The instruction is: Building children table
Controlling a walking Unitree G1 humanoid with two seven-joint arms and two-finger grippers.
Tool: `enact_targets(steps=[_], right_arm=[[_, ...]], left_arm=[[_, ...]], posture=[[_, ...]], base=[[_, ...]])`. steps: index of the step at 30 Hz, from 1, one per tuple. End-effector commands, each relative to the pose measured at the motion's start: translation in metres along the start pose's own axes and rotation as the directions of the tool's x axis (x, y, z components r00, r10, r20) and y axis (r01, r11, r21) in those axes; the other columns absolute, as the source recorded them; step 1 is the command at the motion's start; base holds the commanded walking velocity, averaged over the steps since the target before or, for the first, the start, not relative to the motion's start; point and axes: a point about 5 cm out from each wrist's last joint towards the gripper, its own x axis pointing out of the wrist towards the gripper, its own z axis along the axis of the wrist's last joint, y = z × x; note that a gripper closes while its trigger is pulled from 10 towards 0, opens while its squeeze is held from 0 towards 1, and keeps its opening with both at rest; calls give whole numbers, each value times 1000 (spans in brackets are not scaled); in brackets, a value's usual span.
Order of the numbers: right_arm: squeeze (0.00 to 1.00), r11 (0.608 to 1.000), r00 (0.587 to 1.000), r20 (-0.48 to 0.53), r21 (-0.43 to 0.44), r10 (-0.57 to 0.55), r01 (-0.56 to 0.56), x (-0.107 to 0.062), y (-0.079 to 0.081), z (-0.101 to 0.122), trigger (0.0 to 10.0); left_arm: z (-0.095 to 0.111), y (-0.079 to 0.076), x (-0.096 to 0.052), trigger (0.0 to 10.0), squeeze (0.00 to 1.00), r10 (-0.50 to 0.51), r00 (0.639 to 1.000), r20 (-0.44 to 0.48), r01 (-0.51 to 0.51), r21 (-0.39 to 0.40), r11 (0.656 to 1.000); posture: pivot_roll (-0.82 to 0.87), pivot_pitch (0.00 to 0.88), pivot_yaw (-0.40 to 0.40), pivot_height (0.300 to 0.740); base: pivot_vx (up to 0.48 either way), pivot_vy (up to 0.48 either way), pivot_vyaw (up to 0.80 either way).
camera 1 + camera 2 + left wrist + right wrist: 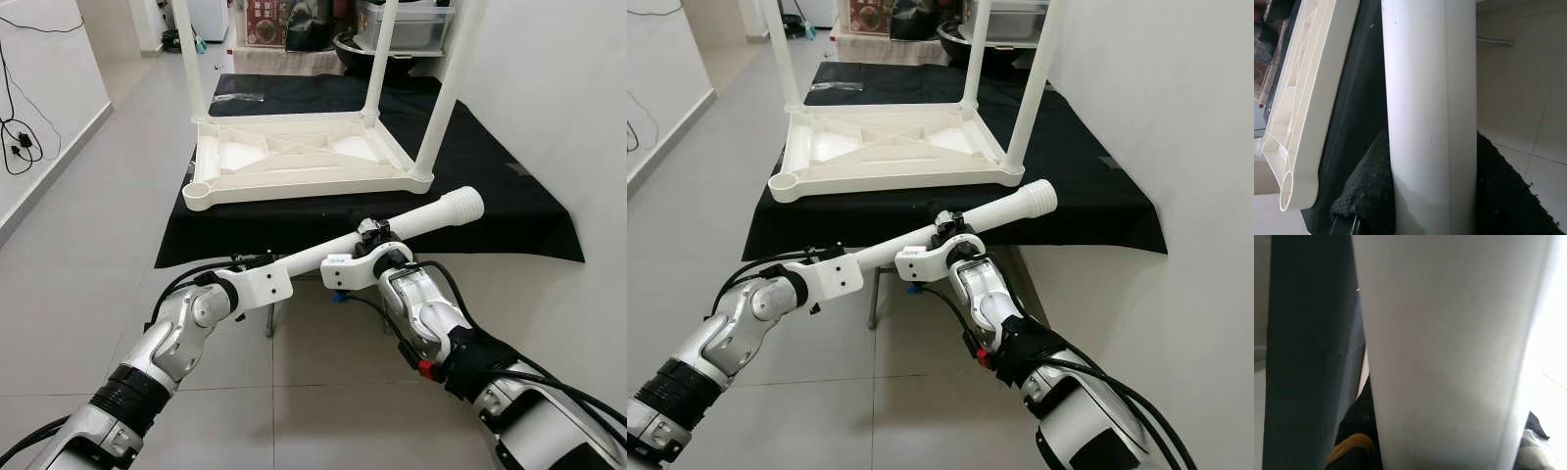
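Holding long white plastic table leg (392, 233) | left gripper (266, 262), right gripper (370, 238) clamp it | aiming at upturned white plastic tabletop's (294, 162) empty near-left corner socket (198, 193)

- The left eye view and the right eye view look forward and down from the robot's head, over both arms, onto the black cloth (490, 186) and its near edge.
- Both share the upturned white tabletop (294, 162), the loose white leg (411, 223) and the tiled floor (88, 245); the right eye view sits slightly to the right, so everything lies further left in it.
- The left wrist view looks along the leg (1430, 122) from very close, with the tabletop (1303, 98) beyond.
- The right wrist view is nearer still, pressed against the leg (1449, 357), blurred.
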Motion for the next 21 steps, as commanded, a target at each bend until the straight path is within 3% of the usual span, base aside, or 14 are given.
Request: enact_targets(steps=[1, 3, 4, 5, 6, 11, 15, 16, 21], right_arm=[[0, 1000, 1000, 13, 13, -26, 26, 3, -8, 3, 0], [0, 999, 999, 11, 17, -30, 30, 4, -8, 2, 0], [0, 999, 999, 7, 18, -33, 33, 4, -8, 1, 0], [0, 999, 999, 7, 18, -33, 33, 4, -8, 1, 0], [0, 999, 999, 7, 19, -32, 32, 5, -8, 1, 0], [0, 999, 999, 1, 33, -41, 41, 5, -10, 0, 0], [0, 999, 999, -8, 36, -39, 39, 5, -9, -3, 0], [0, 999, 999, -12, 34, -32, 33, 5, -7, -5, 0], [0, 1000, 999, -43, 26, 2, 0, 6, 1, -12, 0]], left_arm=[[4, -7, 1, 10000, 0, -24, 1000, 17, 24, -9, 1000], [5, -8, 2, 10000, 0, -15, 1000, 13, 16, -48, 999], [6, -8, 1, 10000, 306, -15, 1000, 19, 16, -64, 998], [6, -8, 1, 10000, 306, -15, 1000, 19, 16, -64, 998], [6, -8, 1, 10000, 1000, -14, 1000, 18, 15, -67, 998], [4, -9, 0, 10000, 1000, -18, 1000, 8, 18, -62, 998], [0, -8, -1, 10000, 984, -18, 1000, -23, 18, 2, 1000], [-3, -8, -3, 10000, 0, -27, 999, -42, 28, 32, 999], [-5, 1, -8, 10000, 0, 9, 998, -60, -2, 113, 994]], posture=[[72, 45, -66, 740], [72, 46, -68, 740], [72, 45, -67, 740], [72, 45, -67, 740], [73, 45, -68, 740], [74, 44, -66, 740], [76, 42, -66, 740], [76, 42, -66, 740], [73, 38, -69, 740]], base=[[0, 0, 0], [0, 0, 0], [0, 0, 0], [0, 0, 0], [0, 0, 0], [0, 0, 0], [0, 0, 0], [0, 0, 0], [0, 0, 0]])
